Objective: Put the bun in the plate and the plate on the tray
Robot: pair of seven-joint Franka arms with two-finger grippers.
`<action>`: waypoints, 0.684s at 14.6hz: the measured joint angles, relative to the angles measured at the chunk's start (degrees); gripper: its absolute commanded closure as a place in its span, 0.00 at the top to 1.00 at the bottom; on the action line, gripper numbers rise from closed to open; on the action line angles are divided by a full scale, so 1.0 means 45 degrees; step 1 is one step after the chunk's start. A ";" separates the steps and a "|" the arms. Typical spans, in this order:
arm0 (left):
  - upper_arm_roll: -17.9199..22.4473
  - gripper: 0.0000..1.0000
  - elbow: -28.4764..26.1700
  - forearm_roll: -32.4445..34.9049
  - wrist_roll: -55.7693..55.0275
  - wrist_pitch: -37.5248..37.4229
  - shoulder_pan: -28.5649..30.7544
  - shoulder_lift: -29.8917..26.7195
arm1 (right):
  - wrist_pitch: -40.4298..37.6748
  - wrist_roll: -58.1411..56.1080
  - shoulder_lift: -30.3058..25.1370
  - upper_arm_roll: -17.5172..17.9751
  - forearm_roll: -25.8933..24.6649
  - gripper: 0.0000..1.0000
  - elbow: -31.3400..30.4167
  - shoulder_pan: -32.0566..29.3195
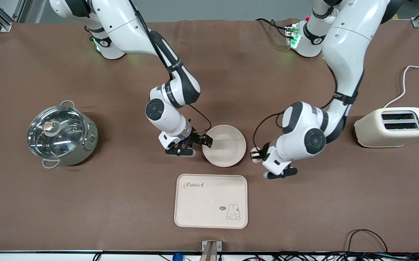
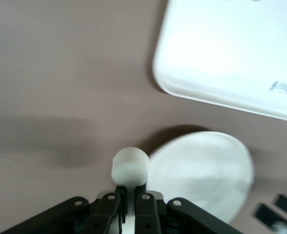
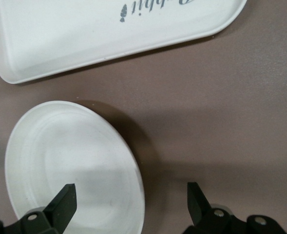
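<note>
Plate (image 1: 227, 146) mid table (image 1: 129, 203), empty. Tray (image 1: 211, 201) nearer the front camera than the plate, apart from it, empty. Pot (image 1: 61, 135) toward the right arm's end of the table, toaster (image 1: 392, 127) toward the left arm's end. Right end effector (image 1: 199, 145) at the plate's rim on the pot side, one finger over the plate, one outside it. Left end effector (image 1: 258, 156) just beside the plate on the toaster side, clamping the bun (image 1: 255, 154), bun outside the plate.
</note>
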 measured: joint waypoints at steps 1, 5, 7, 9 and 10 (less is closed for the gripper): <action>-0.0006 0.20 -0.0002 -0.0198 -0.0323 0.0415 -0.0304 0.0244 | 0.0056 -0.0021 0.0041 0.0001 -0.0002 0.94 0.0012 0.0035; -0.0022 1.00 0.0020 -0.0361 -0.1800 0.2393 -0.1508 0.1349 | 0.0254 -0.0035 0.0249 0.0001 -0.0004 0.75 0.0020 0.0125; -0.0021 1.00 0.0112 -0.0362 -0.2015 0.2777 -0.1757 0.1546 | 0.0446 -0.0044 0.0391 0.0001 -0.0003 0.49 0.0023 0.0126; 0.0003 1.00 0.0318 -0.0353 -0.2012 0.2779 -0.1684 0.1520 | 0.0555 -0.0049 0.0533 0.0002 -0.0003 0.15 0.0037 0.0136; 0.0016 1.00 0.0418 -0.0349 -0.2002 0.2755 -0.1619 0.1502 | 0.0567 -0.0051 0.0586 0.0004 -0.0003 0.04 0.0046 0.0158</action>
